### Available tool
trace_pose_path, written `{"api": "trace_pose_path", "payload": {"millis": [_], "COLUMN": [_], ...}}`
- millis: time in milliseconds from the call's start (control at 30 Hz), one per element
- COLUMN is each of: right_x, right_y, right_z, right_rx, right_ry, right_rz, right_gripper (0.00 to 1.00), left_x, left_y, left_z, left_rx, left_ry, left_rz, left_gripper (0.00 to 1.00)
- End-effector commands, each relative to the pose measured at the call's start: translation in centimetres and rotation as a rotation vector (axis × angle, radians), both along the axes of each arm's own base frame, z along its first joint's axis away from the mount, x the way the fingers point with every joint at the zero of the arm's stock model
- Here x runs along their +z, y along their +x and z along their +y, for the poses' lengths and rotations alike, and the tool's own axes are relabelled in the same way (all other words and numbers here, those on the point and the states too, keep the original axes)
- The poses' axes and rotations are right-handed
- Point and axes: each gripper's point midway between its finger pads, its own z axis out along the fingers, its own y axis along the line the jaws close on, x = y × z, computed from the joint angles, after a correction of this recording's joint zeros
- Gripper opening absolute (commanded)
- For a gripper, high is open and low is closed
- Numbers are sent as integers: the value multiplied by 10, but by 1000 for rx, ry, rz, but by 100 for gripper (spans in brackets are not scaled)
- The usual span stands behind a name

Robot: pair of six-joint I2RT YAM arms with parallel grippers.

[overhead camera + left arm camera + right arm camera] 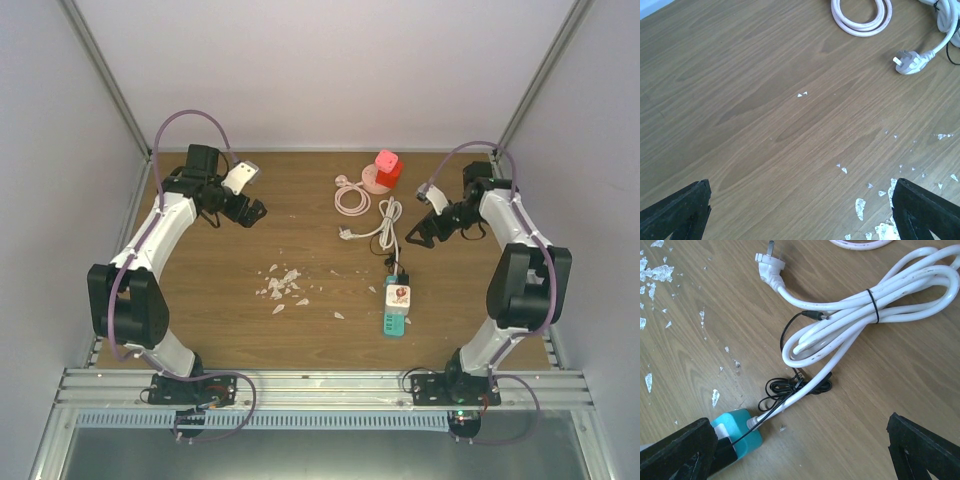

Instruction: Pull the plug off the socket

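Observation:
A teal socket strip lies on the wooden table right of centre, with a white-and-reddish plug sitting in it. In the right wrist view the strip's end shows at the lower left, with a dark part of the plug and a thin black wire. My right gripper hovers behind the strip, open and empty, apart from it. My left gripper is open and empty over bare wood at the back left.
The strip's white cable lies coiled and tied behind it, its loose plug to the left. A pink cable coil and a red object are at the back. White flakes are scattered mid-table.

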Motion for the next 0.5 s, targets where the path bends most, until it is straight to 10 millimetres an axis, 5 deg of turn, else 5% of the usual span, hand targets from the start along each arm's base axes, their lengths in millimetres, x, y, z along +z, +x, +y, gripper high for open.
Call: {"api": "trace_pose_path", "payload": {"millis": [0,467], "right_x": [-10,-37], "right_y": [6,85], "right_z": [11,21], "right_rx": [-7,-164], "right_ry": [12,70], "right_rz": [15,42], "right_gripper": [94,94], "left_x": [14,10], "left_y": [2,-1], "left_z": [-6,-8], "left_rx": [-38,-51], "left_ry": [-1,-4], "left_rz": [-73,-71], "left_gripper": [99,99]}}
